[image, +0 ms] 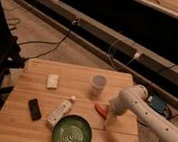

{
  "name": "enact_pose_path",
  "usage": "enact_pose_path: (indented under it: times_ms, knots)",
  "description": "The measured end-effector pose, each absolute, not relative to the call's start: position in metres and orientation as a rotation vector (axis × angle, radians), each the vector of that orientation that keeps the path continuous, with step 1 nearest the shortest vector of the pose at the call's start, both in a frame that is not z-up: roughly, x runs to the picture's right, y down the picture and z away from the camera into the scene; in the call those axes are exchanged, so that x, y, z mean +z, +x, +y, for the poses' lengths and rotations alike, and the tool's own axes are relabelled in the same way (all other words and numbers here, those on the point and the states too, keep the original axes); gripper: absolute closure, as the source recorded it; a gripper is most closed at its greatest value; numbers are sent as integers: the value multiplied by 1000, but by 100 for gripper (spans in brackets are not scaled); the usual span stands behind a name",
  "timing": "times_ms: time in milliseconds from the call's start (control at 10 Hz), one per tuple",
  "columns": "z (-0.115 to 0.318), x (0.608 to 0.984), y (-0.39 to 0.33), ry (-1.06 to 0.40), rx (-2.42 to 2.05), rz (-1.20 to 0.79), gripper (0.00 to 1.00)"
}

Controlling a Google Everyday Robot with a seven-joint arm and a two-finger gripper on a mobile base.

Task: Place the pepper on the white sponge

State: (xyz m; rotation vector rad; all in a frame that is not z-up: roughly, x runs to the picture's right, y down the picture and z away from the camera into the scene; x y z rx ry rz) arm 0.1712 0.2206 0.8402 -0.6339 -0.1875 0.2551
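The red-orange pepper [100,108] lies on the wooden table [22,131], right of centre, partly hidden by my arm. My gripper [108,119] hangs from the white arm [142,107] at the pepper's right end, pointing down at the table. The white sponge [53,81] lies at the far left of the table, well apart from the pepper and the gripper.
A translucent cup [98,83] stands just behind the pepper. A white labelled bottle [61,110] lies at the centre, a green bowl [72,134] at the front, a black rectangular device [35,109] at the left. Cables and a rail run behind the table.
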Motion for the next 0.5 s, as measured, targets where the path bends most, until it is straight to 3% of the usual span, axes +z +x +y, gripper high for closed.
enact_pose_path:
  times_ms: [500]
  knots:
    - [225, 834, 168, -646, 192, -213, 78]
